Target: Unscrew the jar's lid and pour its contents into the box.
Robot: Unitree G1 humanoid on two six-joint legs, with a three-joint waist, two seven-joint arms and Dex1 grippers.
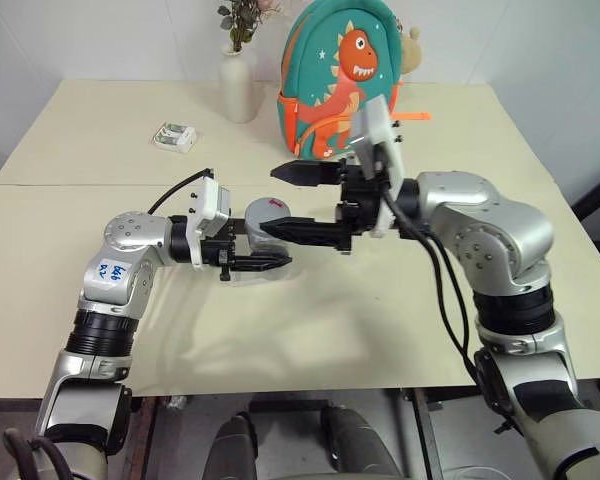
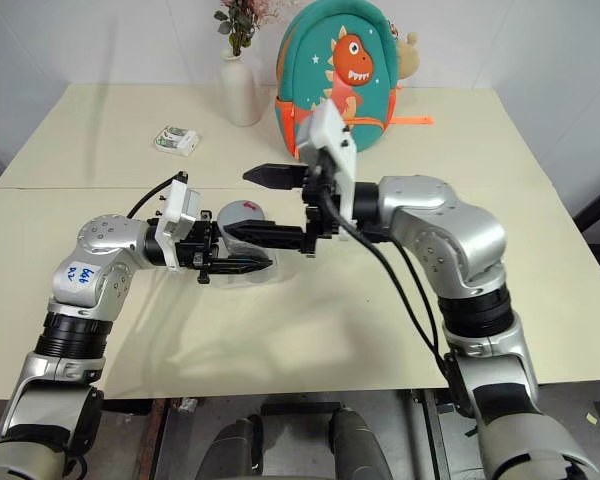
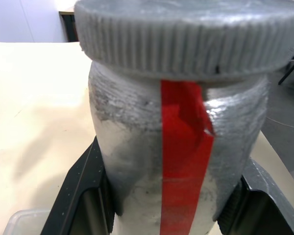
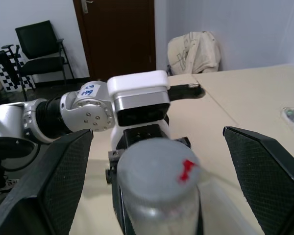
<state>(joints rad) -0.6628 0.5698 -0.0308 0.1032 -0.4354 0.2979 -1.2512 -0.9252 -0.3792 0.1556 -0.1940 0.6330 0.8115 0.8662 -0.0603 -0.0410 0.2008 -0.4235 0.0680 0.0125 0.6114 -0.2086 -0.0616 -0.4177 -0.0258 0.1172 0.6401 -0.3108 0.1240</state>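
Note:
My left gripper [image 1: 260,246] is shut on the jar [image 3: 137,161], a silvery body with a red strip down its side. It holds the jar just above the clear box [image 2: 248,278] on the table. The grey ribbed lid [image 4: 154,169] with a small red mark sits on the jar. My right gripper [image 1: 271,201] comes in from the right and stands open. Its two black fingers [image 4: 262,176] straddle the lid with a gap on each side. A corner of the box [image 3: 19,223] shows under the jar in the left wrist view.
At the back of the table stand a white vase with flowers [image 1: 237,88] and a green dinosaur backpack [image 1: 340,80]. A small white-and-green packet [image 1: 174,136] lies at the back left. The table's front edge [image 1: 300,385] runs close below my arms.

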